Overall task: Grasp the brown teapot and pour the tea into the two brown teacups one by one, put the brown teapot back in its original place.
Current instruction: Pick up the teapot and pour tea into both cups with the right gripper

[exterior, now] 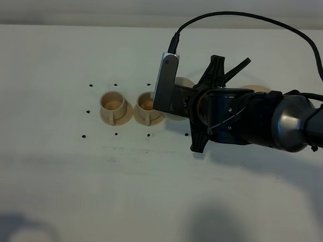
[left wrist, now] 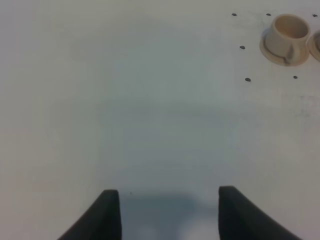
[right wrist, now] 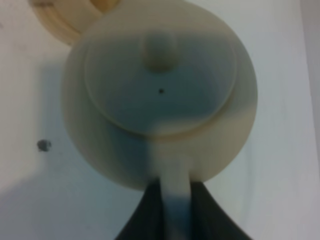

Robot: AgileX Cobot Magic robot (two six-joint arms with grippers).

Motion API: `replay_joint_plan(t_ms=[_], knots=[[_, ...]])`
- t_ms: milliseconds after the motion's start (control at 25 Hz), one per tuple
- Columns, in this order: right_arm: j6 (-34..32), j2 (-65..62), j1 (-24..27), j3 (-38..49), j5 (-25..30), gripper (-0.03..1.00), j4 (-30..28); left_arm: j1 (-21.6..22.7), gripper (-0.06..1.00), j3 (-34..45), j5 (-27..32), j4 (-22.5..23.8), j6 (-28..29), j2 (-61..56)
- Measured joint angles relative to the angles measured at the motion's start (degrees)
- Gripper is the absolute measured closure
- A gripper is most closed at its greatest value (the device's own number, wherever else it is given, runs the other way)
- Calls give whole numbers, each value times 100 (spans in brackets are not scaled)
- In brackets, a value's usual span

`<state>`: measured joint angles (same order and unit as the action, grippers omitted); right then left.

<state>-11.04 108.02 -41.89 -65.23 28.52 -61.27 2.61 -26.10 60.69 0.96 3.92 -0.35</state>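
- The right end effector [right wrist: 176, 186] is closed tight on the loop handle [right wrist: 175, 167] of the brown teapot [right wrist: 160, 100]. The pot hangs directly ahead of its fingertips.
- The pot's handle-to-lid line continues the end effector's own reach. The handle is at the near side, the lid [right wrist: 160, 85] with its knob is further out, and the spout is hidden beyond the body. I cannot tell how far the pot is tipped.
- The nearer teacup [exterior: 147, 103] sits just past the far side of the pot. In the right wrist view its rim peeks out beyond the pot's edge, offset to one side rather than dead ahead.
- The farther teacup [exterior: 112, 102] stands beside the first, further out along the same reach.
- Judgement: the pour depends on that small sideways offset, so the spout has to be brought over the cup mouth before tilting.
- The wide saucer [exterior: 256, 89] that marks the pot's home lies behind the end effector, back along the arm and partly hidden by it.
- The left end effector [left wrist: 165, 214] is spread open and holds nothing, over bare worktop [left wrist: 150, 100]. The cups are well apart from it, so the right arm is the one placed to pour.
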Motion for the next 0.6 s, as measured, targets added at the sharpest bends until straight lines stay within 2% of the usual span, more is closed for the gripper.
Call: replay_joint_plan(t_ms=[600], knots=[[377, 0, 0, 0, 1, 89, -21, 0, 44, 0, 0, 0, 0, 0]])
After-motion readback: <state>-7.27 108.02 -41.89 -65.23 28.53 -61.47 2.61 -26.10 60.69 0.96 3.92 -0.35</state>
